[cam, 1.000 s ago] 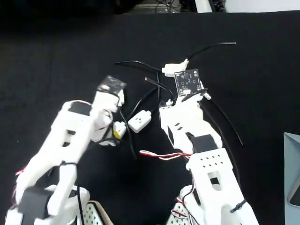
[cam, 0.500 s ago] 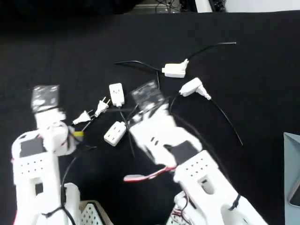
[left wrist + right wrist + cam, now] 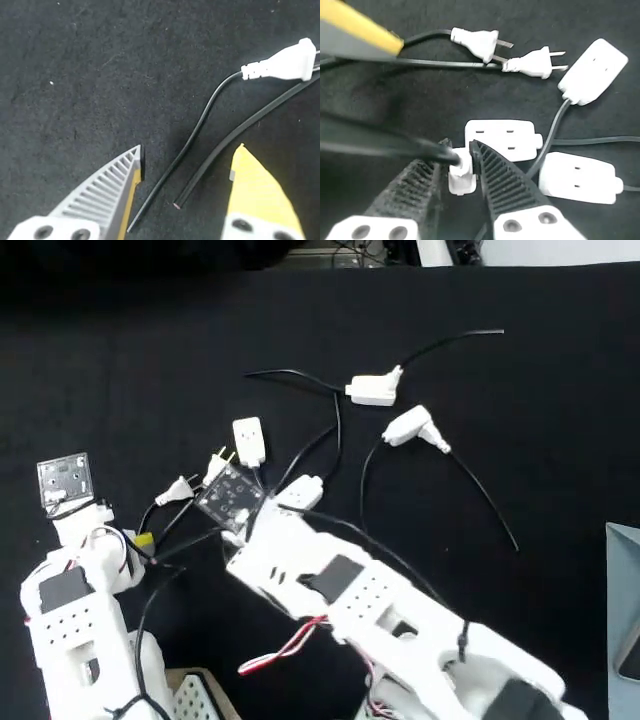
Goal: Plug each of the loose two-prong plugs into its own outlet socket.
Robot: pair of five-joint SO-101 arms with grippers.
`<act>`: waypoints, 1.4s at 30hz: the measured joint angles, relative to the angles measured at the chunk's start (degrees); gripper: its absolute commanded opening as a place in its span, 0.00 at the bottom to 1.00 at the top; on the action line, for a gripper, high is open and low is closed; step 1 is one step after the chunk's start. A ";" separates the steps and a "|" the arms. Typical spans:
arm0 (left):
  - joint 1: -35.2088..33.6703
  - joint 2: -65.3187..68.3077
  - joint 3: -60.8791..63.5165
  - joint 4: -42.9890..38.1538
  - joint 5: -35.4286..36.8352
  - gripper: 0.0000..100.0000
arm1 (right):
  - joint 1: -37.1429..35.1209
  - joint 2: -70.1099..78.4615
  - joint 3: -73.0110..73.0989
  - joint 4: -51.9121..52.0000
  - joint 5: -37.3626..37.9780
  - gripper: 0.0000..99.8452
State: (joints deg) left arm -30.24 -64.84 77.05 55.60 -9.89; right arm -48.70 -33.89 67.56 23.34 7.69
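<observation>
A white two-prong plug (image 3: 461, 179) is clamped in the right gripper (image 3: 459, 150) beside an outlet socket (image 3: 502, 140), which may be shoved aside if the prongs are misaligned, while the left gripper (image 3: 190, 150) is held spread above loose cords (image 3: 199, 131).

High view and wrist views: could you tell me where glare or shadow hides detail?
High view: the white sockets glare against the black cloth, their slots faint, and the black cords barely stand out. Right wrist view: even light, socket slots plain, the held plug in the right gripper well lit. Left wrist view: the loose plug is bright but readable.
</observation>
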 measured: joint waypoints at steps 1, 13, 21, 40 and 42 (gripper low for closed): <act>0.00 0.00 0.00 0.00 0.00 0.29 | 0.00 1.49 -0.26 -0.44 0.00 0.01; 0.00 -0.44 1.05 -0.35 0.00 0.29 | 1.76 11.43 -3.43 -8.79 0.00 0.01; 0.00 -0.44 1.05 -0.35 0.00 0.29 | 3.96 12.13 -3.52 -12.57 0.00 0.01; 0.00 -0.44 1.05 -0.35 0.00 0.29 | 4.40 19.25 -3.87 -21.19 -0.09 0.01; 0.00 -0.44 1.05 -0.35 0.00 0.29 | 4.40 19.34 -3.96 -21.19 -0.09 0.01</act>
State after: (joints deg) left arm -30.24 -65.27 78.11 55.25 -9.89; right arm -44.31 -14.55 63.60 2.15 7.60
